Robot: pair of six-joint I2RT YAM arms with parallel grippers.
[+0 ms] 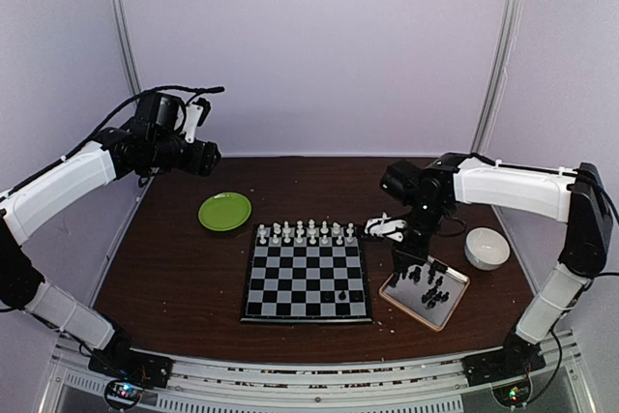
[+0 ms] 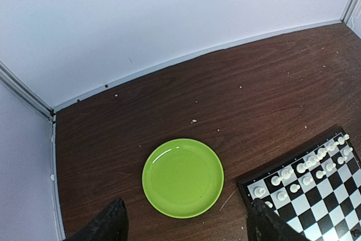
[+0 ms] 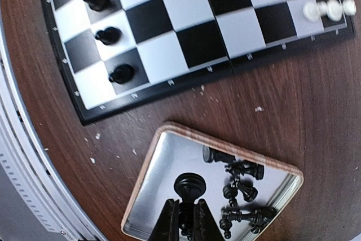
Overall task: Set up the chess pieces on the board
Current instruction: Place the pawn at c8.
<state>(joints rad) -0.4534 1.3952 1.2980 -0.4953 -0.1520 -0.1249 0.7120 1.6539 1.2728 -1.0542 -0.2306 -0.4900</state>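
The board lies mid-table with two rows of white pieces along its far edge and three black pieces on squares at its near right. My right gripper is shut on a black chess piece, held above the tan-rimmed tray. Several more black pieces lie loose in the tray. My left gripper is open and empty, high above the green plate at the board's far left corner.
A white bowl stands right of the tray. A white part of my right wrist is by the board's far right corner. The green plate sits left of the board. Crumbs dot the brown table. Walls enclose left, back and right.
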